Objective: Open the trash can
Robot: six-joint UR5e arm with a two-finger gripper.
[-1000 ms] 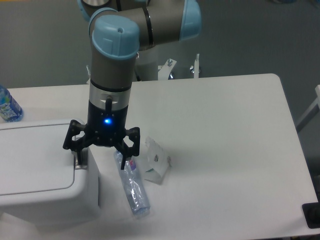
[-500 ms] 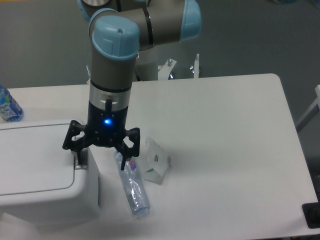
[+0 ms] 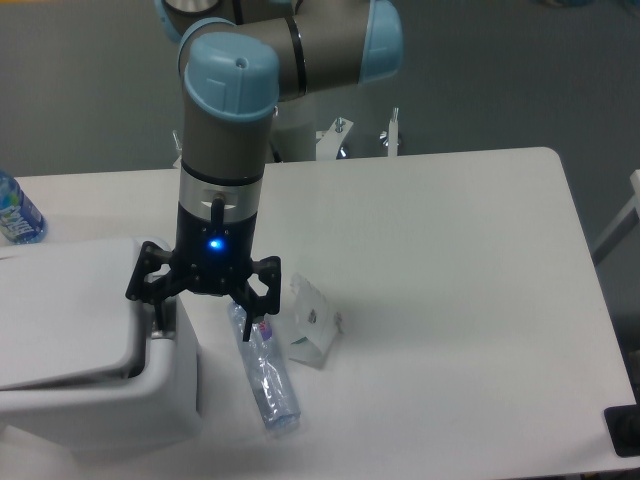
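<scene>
The trash can (image 3: 90,375) sits at the lower-left of the white surface (image 3: 450,270), partly cut off by the left frame edge. White boxy body, rounded corners. Its flat lid (image 3: 65,310) is tilted — the right edge is raised off the body, with a dark gap showing under the front-right corner. The lid is popped but not swung fully up.

The gripper (image 3: 205,318) points down at a tilt over the can's right rim, hanging from a grey UR5e arm (image 3: 228,110) with pale blue joint caps. A blue light glows on the gripper's black body. The jaws are spread wide: the left finger is down at the right edge of the lid, where the latch area is — whether it actually touches cannot be told. The right finger hangs over the top end of a plastic bottle (image 3: 266,375). Nothing is held between them.

That plastic bottle lies on its side just right of the can, clear with a blue label, with its far end pointing toward the front of the surface. Just beside it to the right is a small white folded piece (image 3: 312,325), apart from the can. Another bottle (image 3: 15,212), blue-labelled, stands at the far left edge, behind the can, only partly in frame.
</scene>
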